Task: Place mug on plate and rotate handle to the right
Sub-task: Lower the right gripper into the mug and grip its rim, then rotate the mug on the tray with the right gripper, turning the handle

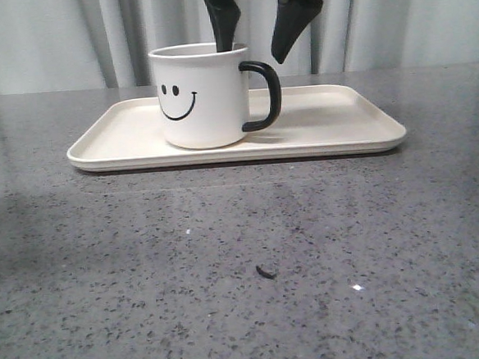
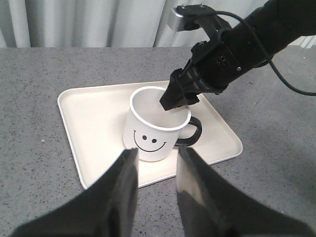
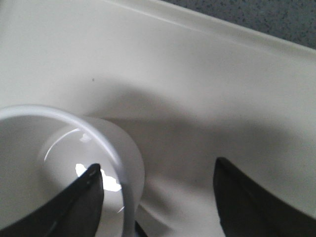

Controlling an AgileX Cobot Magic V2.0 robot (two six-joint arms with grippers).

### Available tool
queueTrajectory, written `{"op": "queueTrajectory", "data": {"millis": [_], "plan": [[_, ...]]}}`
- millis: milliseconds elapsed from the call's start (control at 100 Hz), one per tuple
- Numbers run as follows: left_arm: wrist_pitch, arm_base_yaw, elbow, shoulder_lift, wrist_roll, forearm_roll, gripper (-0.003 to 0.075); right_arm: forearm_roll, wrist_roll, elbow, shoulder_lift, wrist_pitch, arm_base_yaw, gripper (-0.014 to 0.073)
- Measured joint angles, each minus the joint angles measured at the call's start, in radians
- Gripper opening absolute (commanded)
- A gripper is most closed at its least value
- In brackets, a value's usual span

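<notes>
The white mug [image 1: 201, 96] with a black smiley face stands upright on the cream plate [image 1: 343, 131], left of the plate's middle. Its black handle [image 1: 266, 95] points right in the front view. My right gripper [image 1: 255, 53] hangs open over the mug: one finger dips inside the rim and the other is outside, above the handle. The right wrist view shows the mug rim [image 3: 113, 148] between those fingers, over the plate [image 3: 197, 74]. My left gripper [image 2: 156, 150] is open and empty, held back from the plate's near edge and facing the mug [image 2: 158, 128].
The grey speckled table [image 1: 107, 279] stretches in front of the plate. On it lies a small dark scrap [image 1: 266, 271]. Pale curtains [image 1: 49, 37] close off the back. The right arm [image 2: 247, 44] reaches in over the plate's far side.
</notes>
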Motion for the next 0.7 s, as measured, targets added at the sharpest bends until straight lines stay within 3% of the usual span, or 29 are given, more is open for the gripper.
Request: {"op": "queueTrajectory", "data": {"millis": [120, 400, 700], "plan": [[0.000, 0.000, 0.000, 0.000, 0.000, 0.004, 0.0188, 0.000, 0.002, -0.002, 0.011, 0.000, -0.005, 0.0309], [0.000, 0.000, 0.000, 0.000, 0.000, 0.007, 0.0188, 0.004, 0.004, -0.007, 0.013, 0.000, -0.005, -0.0073], [0.000, 0.000, 0.000, 0.000, 0.000, 0.008, 0.0188, 0.014, -0.015, -0.022, 0.015, 0.008, -0.005, -0.0069]]}}
